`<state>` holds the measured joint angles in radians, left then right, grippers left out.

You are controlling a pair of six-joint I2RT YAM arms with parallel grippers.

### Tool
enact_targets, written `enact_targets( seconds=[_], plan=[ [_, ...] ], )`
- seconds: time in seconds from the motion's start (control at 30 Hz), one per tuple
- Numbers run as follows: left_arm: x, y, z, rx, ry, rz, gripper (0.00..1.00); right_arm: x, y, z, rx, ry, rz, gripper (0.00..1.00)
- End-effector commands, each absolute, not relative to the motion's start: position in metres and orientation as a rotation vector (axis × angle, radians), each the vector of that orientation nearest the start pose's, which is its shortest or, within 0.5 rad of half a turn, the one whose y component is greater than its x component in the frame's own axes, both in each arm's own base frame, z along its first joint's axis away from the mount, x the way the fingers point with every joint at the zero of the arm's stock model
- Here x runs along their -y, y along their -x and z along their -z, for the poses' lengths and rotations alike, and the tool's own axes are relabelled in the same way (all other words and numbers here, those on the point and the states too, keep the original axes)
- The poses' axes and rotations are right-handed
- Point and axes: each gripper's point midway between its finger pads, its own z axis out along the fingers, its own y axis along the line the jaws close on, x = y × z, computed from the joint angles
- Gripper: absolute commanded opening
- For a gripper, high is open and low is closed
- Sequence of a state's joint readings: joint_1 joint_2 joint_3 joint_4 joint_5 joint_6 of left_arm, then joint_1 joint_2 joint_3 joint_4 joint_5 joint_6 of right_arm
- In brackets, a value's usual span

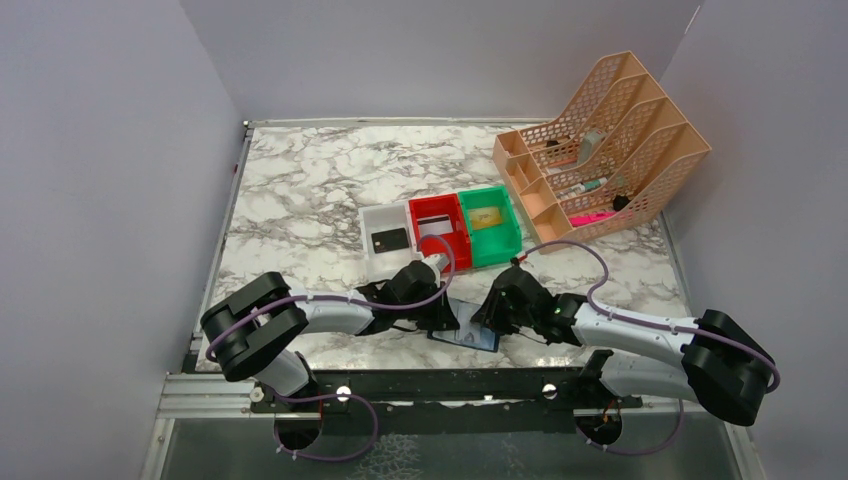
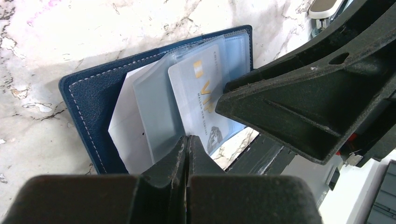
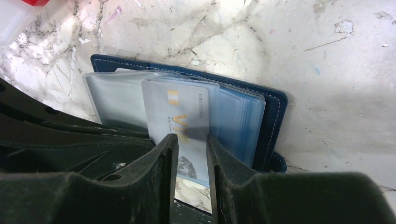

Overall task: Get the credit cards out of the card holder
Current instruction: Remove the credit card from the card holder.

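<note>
While the card holder (image 1: pixel 462 335) lies open on the marble table (image 1: pixel 300 190) at its near edge, between the 2 arms, the step in hand looks like drawing out the pale VIP card (image 3: pixel 187 107), which pokes from the clear sleeves (image 3: pixel 116 98) toward the left side. To do it well, 1 arm should pin the holder flat while the other pulls slowly along the sleeve's opening, so the wallet does not drag. The left gripper (image 2: pixel 187 142) has its jaws fully together at the left edge of sleeve and card; whether anything is pinched I cannot tell. The right gripper (image 3: pixel 191 140) stands part-way apart, straddling the card and apparently pressing on it.
</note>
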<state>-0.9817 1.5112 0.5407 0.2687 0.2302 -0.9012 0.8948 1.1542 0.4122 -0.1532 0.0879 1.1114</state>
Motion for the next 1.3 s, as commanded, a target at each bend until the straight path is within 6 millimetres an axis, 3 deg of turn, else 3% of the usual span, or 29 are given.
enact_targets(
  seconds=[0.0,0.1,0.2,0.27,0.57,0.77,1.27],
  plan=[
    [0.344,-0.136,-0.043,-2.527,-0.265,1.224,0.00,-0.196,-0.141,0.009,-2.692,-0.351,-0.495,0.35],
    [0.343,-0.137,-0.043,-2.526,-0.255,1.215,0.00,-0.197,-0.142,0.009,-2.689,-0.352,-0.501,0.35],
    [0.345,-0.138,-0.044,-2.520,-0.260,1.222,0.21,-0.199,-0.142,0.008,-2.690,-0.344,-0.514,0.35],
    [0.349,-0.139,-0.047,-2.514,-0.272,1.238,0.25,-0.200,-0.141,0.009,-2.691,-0.344,-0.523,0.35],
    [0.352,-0.136,-0.042,-2.536,-0.278,1.258,0.25,-0.201,-0.140,0.010,-2.693,-0.347,-0.535,0.35],
    [0.350,-0.138,-0.043,-2.525,-0.257,1.249,0.13,-0.198,-0.139,0.012,-2.696,-0.355,-0.522,0.35],
    [0.348,-0.139,-0.052,-2.486,-0.265,1.258,0.17,-0.192,-0.139,0.014,-2.696,-0.374,-0.476,0.35]
  ],
)
